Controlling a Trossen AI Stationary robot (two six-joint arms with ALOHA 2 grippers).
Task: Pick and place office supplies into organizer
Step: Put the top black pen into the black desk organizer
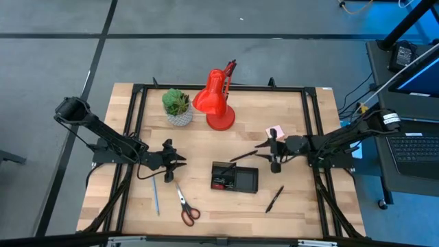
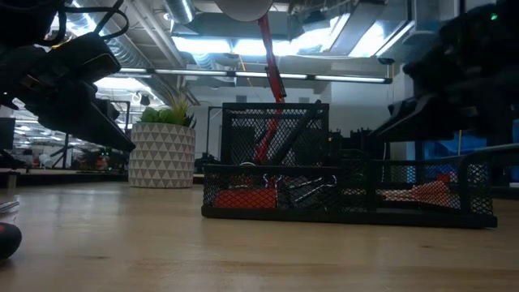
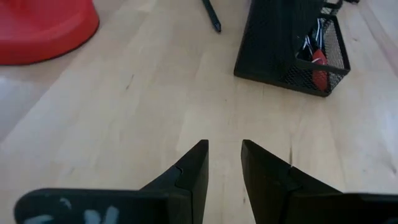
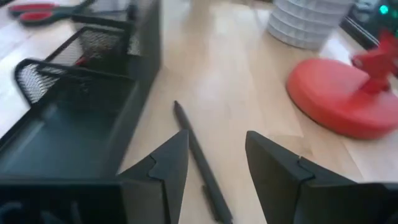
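The black mesh organizer (image 1: 234, 177) stands at the table's middle, with clips and a red item (image 3: 318, 62) inside; it also shows in the right wrist view (image 4: 74, 93). My right gripper (image 1: 264, 147) is open just to its far right. Its fingers (image 4: 168, 168) hang above a black pen (image 4: 198, 155) lying flat on the table, without touching it. My left gripper (image 1: 180, 162) is open and empty, left of the organizer, over bare wood (image 3: 224, 162). Red-handled scissors (image 1: 185, 204), a blue pen (image 1: 156, 194), a second black pen (image 1: 275, 199) and a pink pad (image 1: 275, 131) lie on the table.
A red desk lamp (image 1: 216, 103) and a small potted plant (image 1: 178, 106) stand at the table's far side. A black metal frame (image 1: 137, 123) runs around the work area. The lamp's base (image 4: 339, 93) is close beyond the right gripper.
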